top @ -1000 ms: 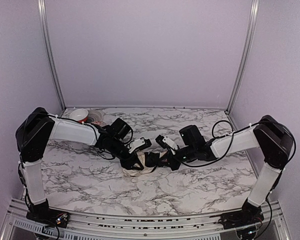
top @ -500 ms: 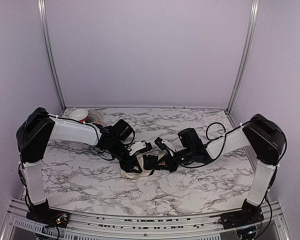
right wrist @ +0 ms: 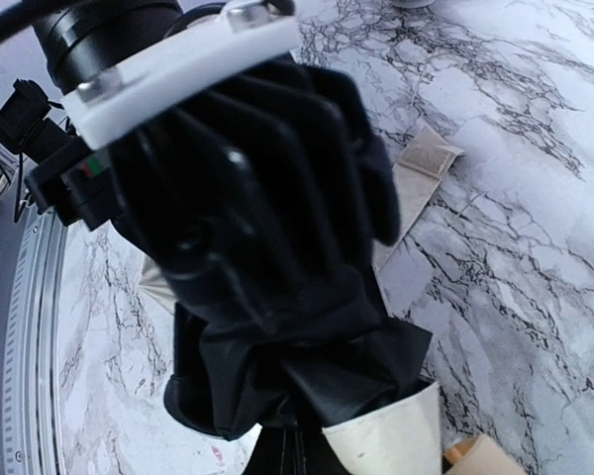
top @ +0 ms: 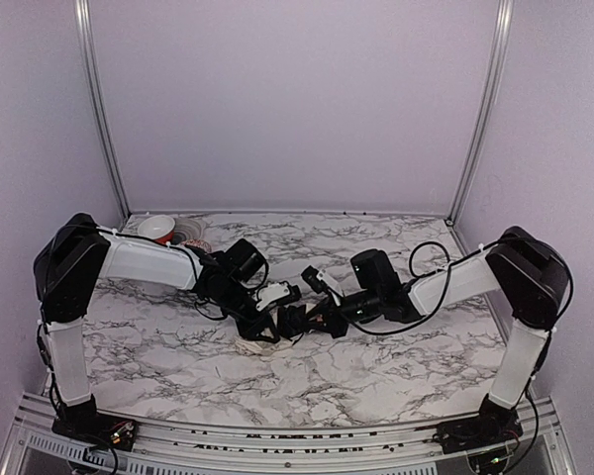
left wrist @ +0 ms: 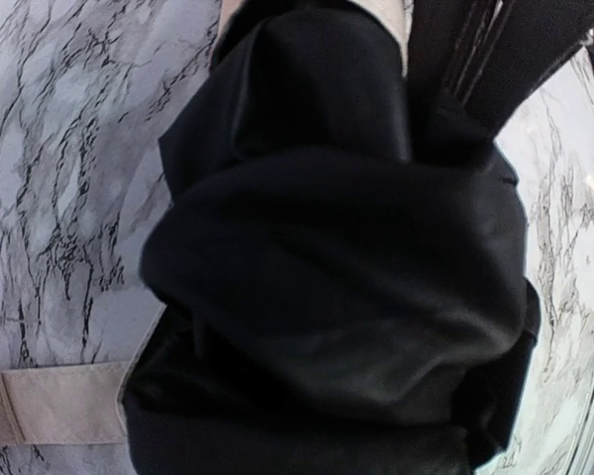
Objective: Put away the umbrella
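The umbrella (top: 280,324) lies bunched on the marble table between my two grippers, mostly black fabric with a cream edge (top: 249,344) at its near left. My left gripper (top: 268,309) is buried in the folds from the left. The left wrist view is filled with black fabric (left wrist: 337,267), which hides the jaws, and a cream strap (left wrist: 49,406) lies below it. My right gripper (top: 315,318) meets the bundle from the right. In the right wrist view the black folds (right wrist: 307,366), a cream panel (right wrist: 391,435) and a tan knob (right wrist: 475,457) sit at its shut jaws.
A red-and-white bowl (top: 158,229) and a small dish (top: 191,235) stand at the back left corner, behind the left arm. Purple walls with metal posts (top: 98,109) close in the table on three sides.
My right arm has pushed leftward, and the umbrella bundle has become tighter and smaller between the two grippers. The left gripper has stayed in the fabric, barely moving.
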